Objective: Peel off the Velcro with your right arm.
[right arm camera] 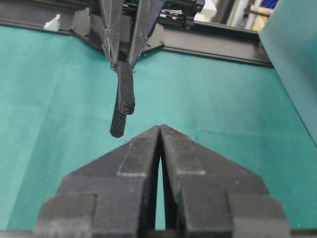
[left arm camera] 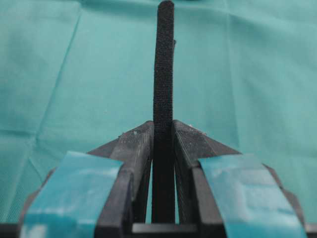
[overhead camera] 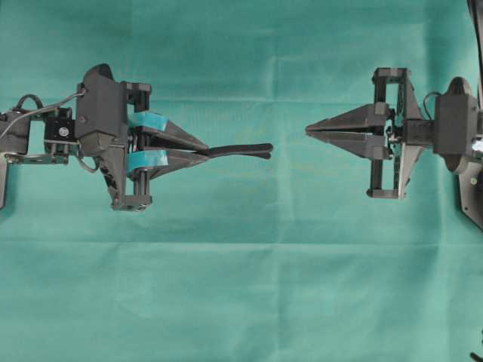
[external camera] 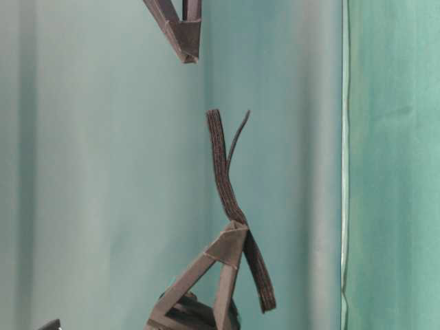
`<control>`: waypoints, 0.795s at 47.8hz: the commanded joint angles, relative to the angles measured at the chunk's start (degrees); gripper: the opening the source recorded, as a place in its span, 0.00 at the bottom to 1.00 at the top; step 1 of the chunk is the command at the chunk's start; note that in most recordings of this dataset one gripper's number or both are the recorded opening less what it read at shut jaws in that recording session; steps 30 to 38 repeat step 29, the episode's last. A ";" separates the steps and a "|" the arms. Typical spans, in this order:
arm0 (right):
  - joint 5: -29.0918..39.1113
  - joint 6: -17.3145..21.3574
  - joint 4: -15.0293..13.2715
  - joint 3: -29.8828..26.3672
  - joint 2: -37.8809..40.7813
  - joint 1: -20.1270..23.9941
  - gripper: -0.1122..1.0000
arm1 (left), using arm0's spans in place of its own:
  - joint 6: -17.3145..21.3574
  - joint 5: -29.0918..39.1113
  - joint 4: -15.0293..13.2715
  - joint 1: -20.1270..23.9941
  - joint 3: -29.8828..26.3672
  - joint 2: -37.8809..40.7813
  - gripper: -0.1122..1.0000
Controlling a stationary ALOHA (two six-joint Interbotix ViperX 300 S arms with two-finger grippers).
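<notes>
Between the teal-taped fingers (overhead camera: pixel 162 139) of the left tool (overhead camera: pixel 202 150) sits the Velcro (overhead camera: pixel 240 150), a thin black strip pinched near its middle and sticking straight out past the fingertips toward the middle of the scene. Its far end splits slightly into two layers, seen in the overhead view as a narrow fork and in the table-level view as a thin sliver curling away from the thicker band (external camera: pixel 221 161). From the left wrist camera the strip (left arm camera: pixel 163 69) stands upright between the two fingers, which press against it on both sides. It hangs in the air above the green cloth (overhead camera: pixel 241 286) that covers the tabletop, touching nothing else.

Facing it across a clear gap is the right tool (overhead camera: pixel 311 132), its plain black pointed fingers pressed together with nothing between them. From the right wrist camera those closed tips (right arm camera: pixel 160 130) point at the strip's dangling end (right arm camera: pixel 122 106), near it but apart.
</notes>
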 commanded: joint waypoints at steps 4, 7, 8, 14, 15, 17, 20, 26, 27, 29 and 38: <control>-0.26 0.09 0.18 -0.26 0.09 -0.18 0.02 | -0.09 -0.18 0.18 0.09 -0.26 -0.88 0.20; -0.26 0.09 0.18 -0.09 0.62 -0.18 0.02 | -0.09 -0.18 0.18 0.09 -0.09 -0.88 0.20; -0.26 0.09 0.09 0.00 0.88 -0.18 0.02 | -0.09 -0.18 0.18 0.09 -0.09 -0.88 0.20; -0.26 0.18 0.18 0.26 2.29 -0.18 0.02 | -0.18 -0.18 0.18 0.09 0.53 -0.44 0.20; -0.26 0.18 0.18 0.35 2.55 -0.18 0.02 | -0.18 -0.18 0.18 0.09 0.62 -0.44 0.20; -0.26 0.18 0.18 0.44 3.08 -0.18 0.02 | -0.18 -0.18 0.18 0.09 0.97 -0.44 0.20; -0.26 0.18 0.18 0.53 3.87 -0.09 0.02 | -0.26 -0.09 0.18 0.09 1.41 -0.44 0.20; -0.26 0.18 0.18 0.62 4.92 -0.18 0.02 | -0.26 -0.18 0.18 0.09 2.20 -0.44 0.20; -0.26 0.18 0.18 0.62 5.01 -0.18 0.02 | -0.26 -0.18 0.18 0.09 2.29 -0.44 0.20; -0.26 0.18 0.18 0.62 5.19 -0.18 0.02 | -0.26 -0.18 0.18 0.09 2.55 -0.44 0.20; -0.26 0.18 0.18 0.62 5.19 -0.18 0.02 | -0.26 -0.18 0.18 0.09 2.55 -0.44 0.20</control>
